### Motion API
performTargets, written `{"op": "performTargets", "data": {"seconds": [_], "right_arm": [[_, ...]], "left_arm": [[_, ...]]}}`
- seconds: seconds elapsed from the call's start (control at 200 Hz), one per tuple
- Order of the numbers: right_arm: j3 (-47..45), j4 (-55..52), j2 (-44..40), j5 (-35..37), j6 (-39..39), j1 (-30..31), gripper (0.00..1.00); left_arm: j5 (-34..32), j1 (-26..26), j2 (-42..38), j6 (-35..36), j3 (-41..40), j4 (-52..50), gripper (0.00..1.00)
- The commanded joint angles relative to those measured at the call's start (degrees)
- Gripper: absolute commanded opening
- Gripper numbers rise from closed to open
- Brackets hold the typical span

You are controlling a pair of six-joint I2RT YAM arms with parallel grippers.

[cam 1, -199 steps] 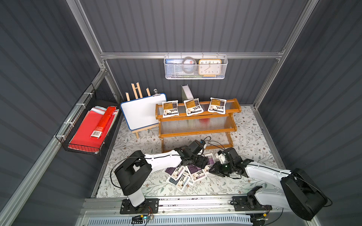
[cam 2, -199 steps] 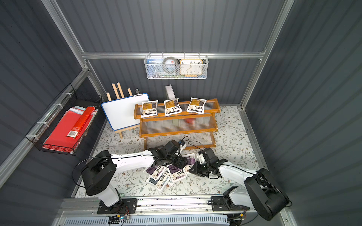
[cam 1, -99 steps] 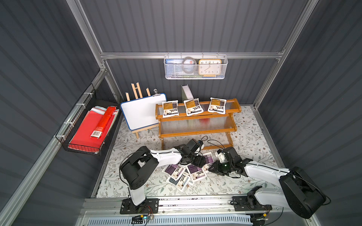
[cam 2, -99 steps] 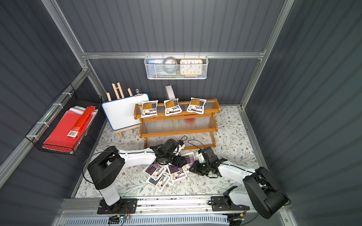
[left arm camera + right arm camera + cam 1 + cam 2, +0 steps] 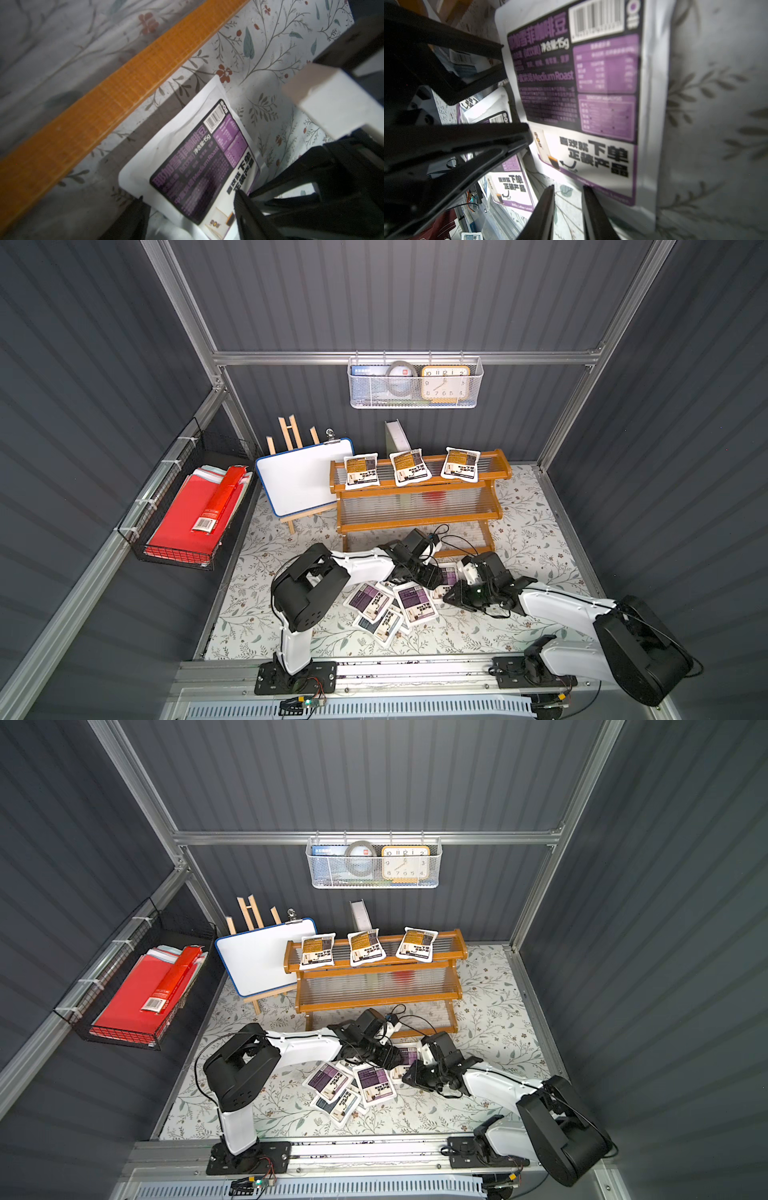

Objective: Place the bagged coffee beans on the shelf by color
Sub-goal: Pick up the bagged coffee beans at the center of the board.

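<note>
The shelf (image 5: 415, 516) stands at the back, with three yellow-orange pouches (image 5: 409, 467) on its top tier. Purple pouches (image 5: 415, 600) and grey-blue ones (image 5: 384, 624) lie heaped on the floral mat in front. My left gripper (image 5: 190, 196) is down at the shelf's foot, open, its jaws straddling one purple pouch (image 5: 193, 162) that lies flat beside the bottom rail (image 5: 116, 97). My right gripper (image 5: 568, 187) stands slightly open with only mat between its fingers, at the lower edge of that same pouch (image 5: 577, 83). In both top views the two grippers nearly meet (image 5: 430, 574) (image 5: 409, 1076).
A whiteboard on an easel (image 5: 299, 479) leans left of the shelf. A black wire basket with red folders (image 5: 187, 514) hangs on the left wall, a white mesh basket with a clock (image 5: 413, 383) on the back wall. Loose cables (image 5: 453, 539) loop by the shelf's foot.
My left arm has reached further right toward the shelf's foot and its jaws have narrowed around the purple pouch. The right arm has hardly moved.
</note>
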Motion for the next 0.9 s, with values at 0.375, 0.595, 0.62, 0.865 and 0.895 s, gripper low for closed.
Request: {"op": "performTargets", "data": {"seconds": [0.375,0.595,0.62,0.865,0.895], "right_arm": [[1.71,0.75,2.71,4.17,-1.64,-0.46,0.28],[2.35,-0.35,1.76,5.18,-1.99,-0.55,0.28],[2.37,-0.57,1.63,5.20,-2.01,-0.50,0.28],[1.02,-3.08,-9.45,9.06,-2.03,-0.62,0.38],[0.53,-3.72,-12.04,10.05,-1.72,-0.61,0.42]], "left_arm": [[5.31,-0.08,2.88,2.05,-0.14,1.57,0.07],[5.05,0.19,2.75,2.91,-0.38,2.36,0.00],[4.93,0.21,2.89,3.12,-0.20,2.18,0.00],[4.71,1.16,-1.53,3.57,-2.53,2.61,0.00],[5.03,1.34,-2.57,3.69,-3.10,2.50,0.00]]}}
